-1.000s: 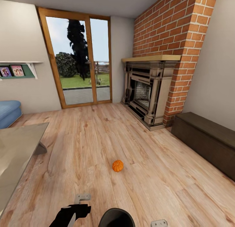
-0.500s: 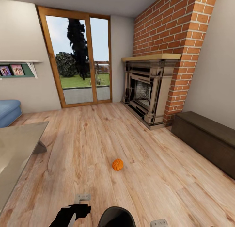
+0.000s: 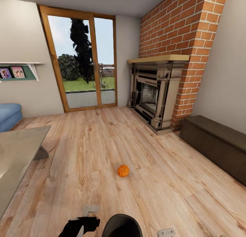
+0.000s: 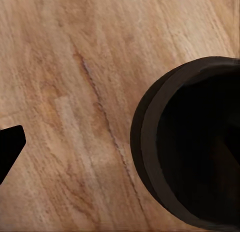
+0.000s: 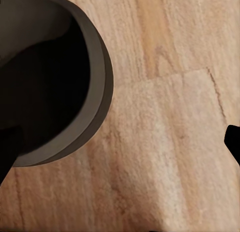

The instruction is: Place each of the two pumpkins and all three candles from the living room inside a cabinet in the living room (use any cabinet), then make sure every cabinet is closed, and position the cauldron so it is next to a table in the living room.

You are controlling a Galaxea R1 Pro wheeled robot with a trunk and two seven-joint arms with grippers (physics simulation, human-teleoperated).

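Pale, streaky wood planks make up the floor [image 3: 85,151], running back to a red brick chimney [image 3: 184,29] with a carved grey fireplace [image 3: 153,93] under a flat wooden mantel. Just beside the fireplace, along the wall, stands the cabinet [image 3: 215,145], a long low dark-brown box with flat fronts, all closed. Well across the floor from the fireplace lies the table [image 3: 17,162], its smooth grey-beige slab on a slanted base. The cauldron [image 3: 122,226], matte black with a thick round rim, sits nearest me, between the two arms. One ribbed orange pumpkin [image 3: 123,171] rests on bare boards between cauldron and fireplace. Whether the left gripper [image 3: 89,211] or the right gripper [image 3: 166,233] is clenched or released, I cannot tell.
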